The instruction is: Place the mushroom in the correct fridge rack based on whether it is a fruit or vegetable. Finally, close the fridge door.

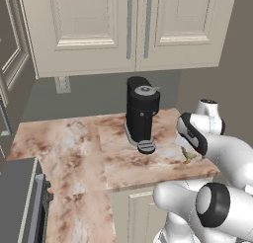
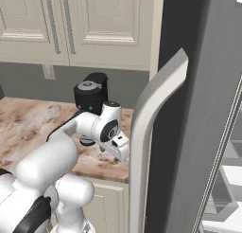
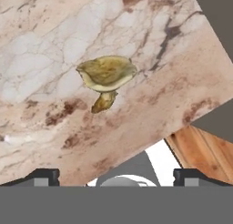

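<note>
The mushroom (image 3: 107, 76) lies on the marble counter (image 3: 41, 45), tan cap up and short stem toward me, centred ahead of my gripper (image 3: 116, 175). The gripper is open, its two dark fingertips (image 3: 43, 175) wide apart and clear of the mushroom, with nothing between them. From the right base view the gripper (image 2: 119, 156) points down over the counter's front right corner. A tan speck of the mushroom (image 1: 188, 156) peeks out beneath the hand in the left base view. Pale fridge shelves (image 2: 229, 180) show past the door; I cannot tell which is the fridge rack.
A black coffee machine (image 1: 142, 113) stands on the counter just left of and behind the hand. The open grey fridge door (image 2: 198, 109) with its long pale handle (image 2: 156, 128) stands close on the right. Cream wall cabinets (image 1: 128, 29) hang above. Wood floor (image 3: 205, 150) lies beyond the counter edge.
</note>
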You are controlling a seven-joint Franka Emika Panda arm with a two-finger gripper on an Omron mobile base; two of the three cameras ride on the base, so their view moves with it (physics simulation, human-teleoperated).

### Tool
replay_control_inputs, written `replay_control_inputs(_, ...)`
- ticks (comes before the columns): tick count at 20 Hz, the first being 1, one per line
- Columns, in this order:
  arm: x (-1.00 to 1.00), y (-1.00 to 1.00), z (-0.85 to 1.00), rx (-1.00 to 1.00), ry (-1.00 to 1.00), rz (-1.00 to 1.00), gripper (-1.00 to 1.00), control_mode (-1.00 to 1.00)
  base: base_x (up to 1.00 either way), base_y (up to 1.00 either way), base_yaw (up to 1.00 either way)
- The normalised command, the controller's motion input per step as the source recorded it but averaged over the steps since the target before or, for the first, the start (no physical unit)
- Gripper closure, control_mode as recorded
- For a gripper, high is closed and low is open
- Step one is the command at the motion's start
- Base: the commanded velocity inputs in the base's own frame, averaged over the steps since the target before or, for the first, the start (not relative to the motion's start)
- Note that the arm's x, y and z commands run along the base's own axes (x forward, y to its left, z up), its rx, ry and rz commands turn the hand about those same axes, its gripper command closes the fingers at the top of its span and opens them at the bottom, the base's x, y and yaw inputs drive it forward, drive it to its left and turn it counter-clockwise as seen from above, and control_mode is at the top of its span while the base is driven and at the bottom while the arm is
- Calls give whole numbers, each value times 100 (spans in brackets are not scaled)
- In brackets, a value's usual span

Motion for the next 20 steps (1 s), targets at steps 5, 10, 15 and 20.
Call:
replay_control_inputs(5, 4, -10, -21, 4, 0, -3, -100, -100, 0, 0, 0)
replay_control_inputs(10, 26, -8, -27, 0, 0, 0, -100, -100, 0, 0, 0)
replay_control_inputs(15, 17, -6, -28, 0, 0, 0, -100, -100, 0, 0, 0)
replay_control_inputs(20, 13, 0, -19, 0, 0, 0, -100, -100, 0, 0, 0)
